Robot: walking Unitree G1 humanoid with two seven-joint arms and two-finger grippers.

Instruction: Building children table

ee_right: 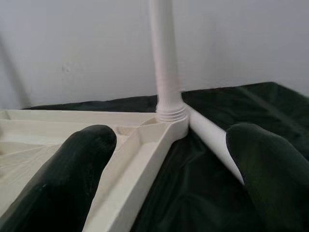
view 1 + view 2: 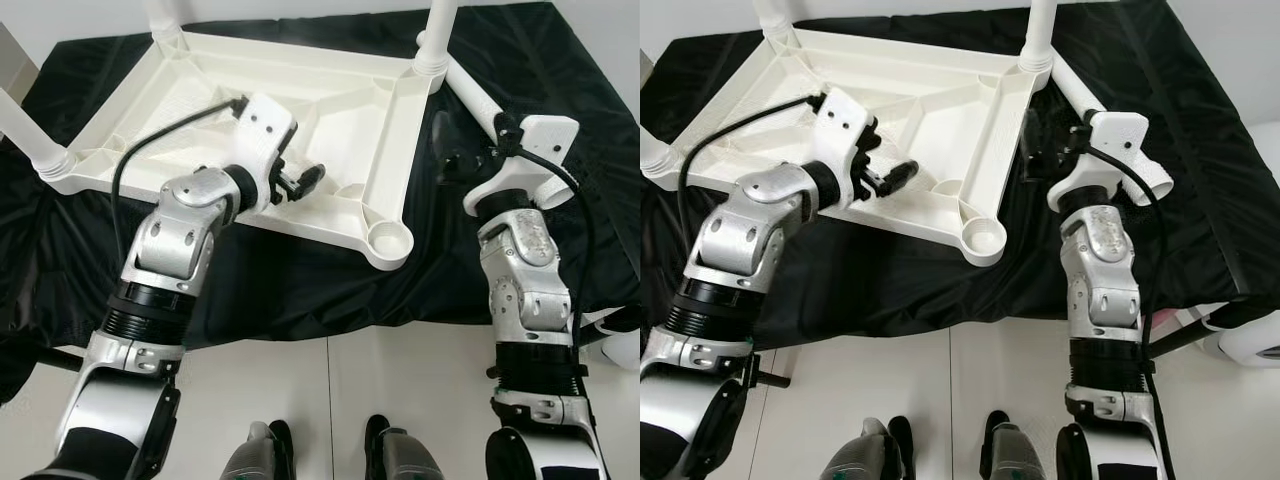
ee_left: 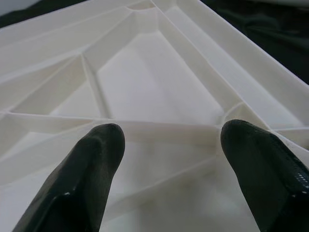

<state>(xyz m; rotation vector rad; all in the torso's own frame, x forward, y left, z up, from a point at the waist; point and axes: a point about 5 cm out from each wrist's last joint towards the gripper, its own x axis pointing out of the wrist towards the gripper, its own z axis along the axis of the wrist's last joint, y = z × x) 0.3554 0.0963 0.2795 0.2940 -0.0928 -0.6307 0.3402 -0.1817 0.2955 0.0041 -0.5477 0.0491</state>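
Fingers of both the left gripper [image 3: 166, 164] and right gripper [image 1: 169, 169] spread; upturned table [image 2: 330, 110] carries three legs.

A big black cloth [image 2: 300, 280] is spread out flat, all wrinkly and a bit shiny. Its near edge hangs over a pale floor [image 2: 330, 400] made of large light tiles with a thin line between them. Behind the far edge of the cloth stands a plain white wall [image 1: 241, 43]. Just past the cloth's right corner, low on the floor, sits something white and round [image 2: 1250, 345], too cut off to tell.
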